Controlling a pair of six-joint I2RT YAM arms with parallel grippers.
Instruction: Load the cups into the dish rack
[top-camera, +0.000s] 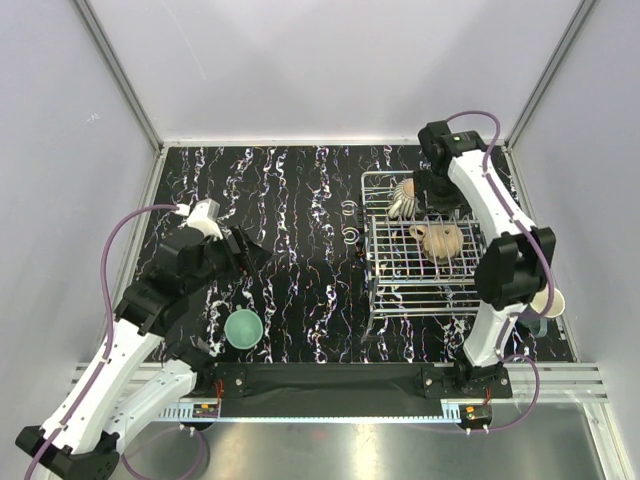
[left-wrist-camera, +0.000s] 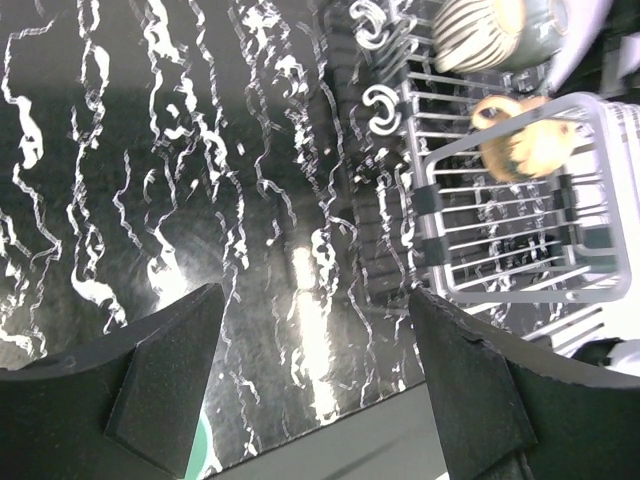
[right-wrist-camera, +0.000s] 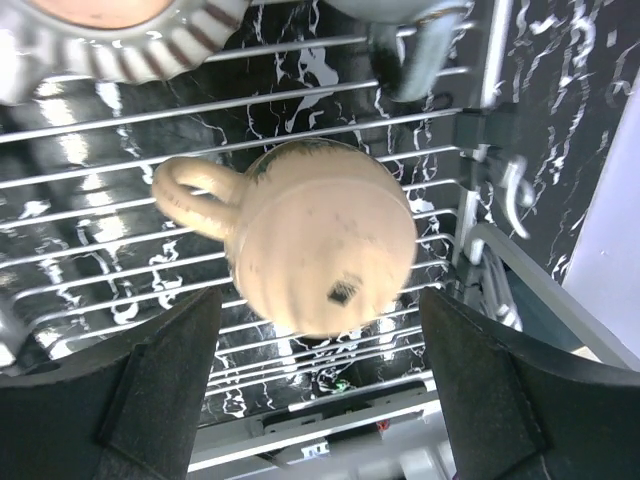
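Black, white-veined bench (top-camera: 300, 220) fills your workspace between grey walls; at your left, the left gripper (left-wrist-camera: 318, 300) hangs over bare bench with its fingers spread and empty. The teal-green cup (top-camera: 243, 328) sits mouth up just nearer the arm bases, apart from those fingers. Further right stands the dish rack (top-camera: 425, 290), with the striped cup (top-camera: 403, 200) at its far end and the tan cup (right-wrist-camera: 320, 240) upside down on the wires, and your right gripper (right-wrist-camera: 320, 300) hovers above that tan cup, fingers spread wide either side, not touching it.
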